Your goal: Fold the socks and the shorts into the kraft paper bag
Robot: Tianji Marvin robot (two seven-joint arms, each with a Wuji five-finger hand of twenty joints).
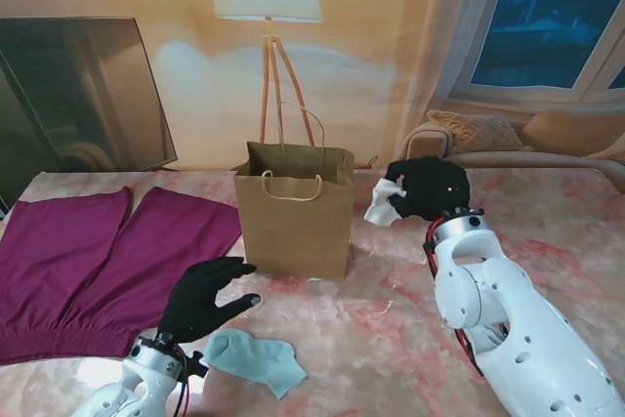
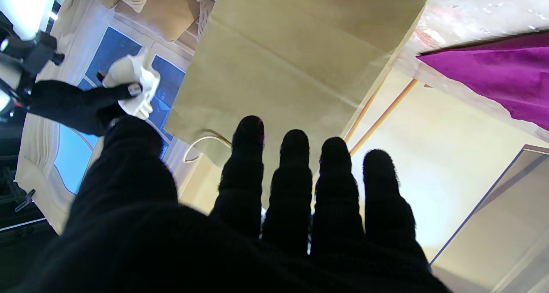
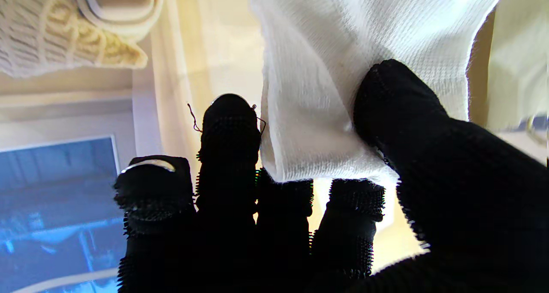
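Kraft paper bag point(image 1: 295, 227): stood upright and open-mouthed at the middle of the pink marbled worktop point(image 1: 391, 339), twine handles raised; rear handle up high, front handle drooped over the front face.
White sock point(image 1: 384, 202): bunched, pinched between thumb and fingers of the right hand point(image 1: 427, 188), held in the air just beside the bag's right rim, not yet over the mouth.
Right hand, state: clenched on the white sock; the wrist view showed the thumb pressing the knit against the fingertips point(image 3: 358, 198), with most of the cloth hanging free.
Left hand point(image 1: 200, 297): released, fingers spread, holding nothing; hovering close to the bag's front lower-left corner, apart from it as far as could be judged.
Pale blue sock point(image 1: 252, 358): lay flat on the worktop near me, just beside the left wrist, unfolded.
Magenta shorts point(image 1: 88, 266): spread flat at the left, unfolded, well apart from the bag mouth.
Risk, drop: shallow pinch on loose cloth; sock could slip out short of the mouth.
Risk, snag: dangling cloth could catch the rim or handle and drape outside.
Risk, tip: unbraced bag could topple if the right hand knocked its rim.
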